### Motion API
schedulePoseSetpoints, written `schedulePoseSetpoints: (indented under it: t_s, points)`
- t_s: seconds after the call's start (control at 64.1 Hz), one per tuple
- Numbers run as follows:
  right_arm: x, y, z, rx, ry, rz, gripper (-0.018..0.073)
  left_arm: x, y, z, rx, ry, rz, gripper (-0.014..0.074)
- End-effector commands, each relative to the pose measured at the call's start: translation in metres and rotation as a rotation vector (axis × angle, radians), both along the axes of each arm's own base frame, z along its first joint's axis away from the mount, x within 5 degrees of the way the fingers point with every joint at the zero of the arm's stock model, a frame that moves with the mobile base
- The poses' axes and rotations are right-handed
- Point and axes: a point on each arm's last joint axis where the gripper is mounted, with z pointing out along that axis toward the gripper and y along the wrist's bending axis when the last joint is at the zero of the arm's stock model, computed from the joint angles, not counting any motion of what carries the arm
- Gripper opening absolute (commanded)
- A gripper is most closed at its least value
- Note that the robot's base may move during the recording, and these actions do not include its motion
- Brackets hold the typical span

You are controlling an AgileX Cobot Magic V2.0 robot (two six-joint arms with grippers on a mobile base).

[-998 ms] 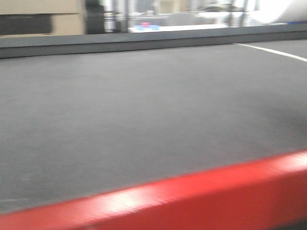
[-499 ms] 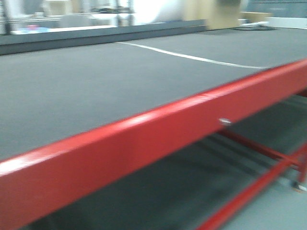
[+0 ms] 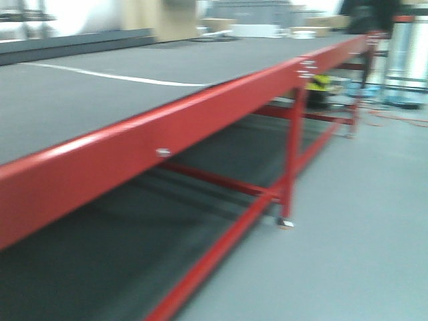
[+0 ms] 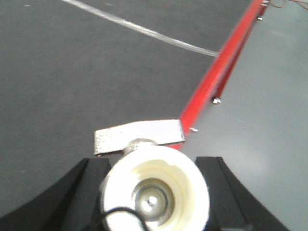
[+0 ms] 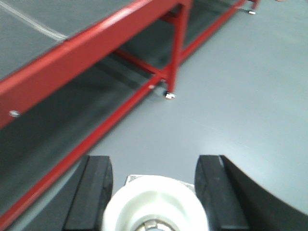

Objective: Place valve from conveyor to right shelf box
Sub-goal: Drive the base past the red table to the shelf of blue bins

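Wrist views alone show left gripper (image 4: pixel 153 166) clamping valve (image 4: pixel 155 190), right gripper (image 5: pixel 154 166) clamping second valve (image 5: pixel 154 204).

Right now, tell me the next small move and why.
Probably turn the base right, away from the conveyor, to bring the shelf box into view; no view shows it. The left gripper clamps a white valve, the right gripper a second valve.

free: floor (image 3: pixel 374 214) | obstacle: red frame (image 3: pixel 200 110) beside it | free: above conveyor (image 3: pixel 80 93)
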Motion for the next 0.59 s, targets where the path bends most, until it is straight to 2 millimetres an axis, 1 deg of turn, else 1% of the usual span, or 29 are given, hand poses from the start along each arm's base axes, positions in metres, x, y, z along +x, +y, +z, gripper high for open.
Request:
schedulePoseSetpoints:
  t_s: [0.0,0.577]
  points:
    - [-0.0023,-0.0013,0.0102,0.000,-0.083,-0.010,-0.0153,-0.0013,-0.0002,0.0095,-0.010,-0.076,0.001,-0.0111]
    - [-0.0023,-0.0013,0.0102,0.000,-0.083,-0.010,-0.0153,-0.0013,-0.0002,0.0095,-0.010,-0.076,0.001,-0.0111]
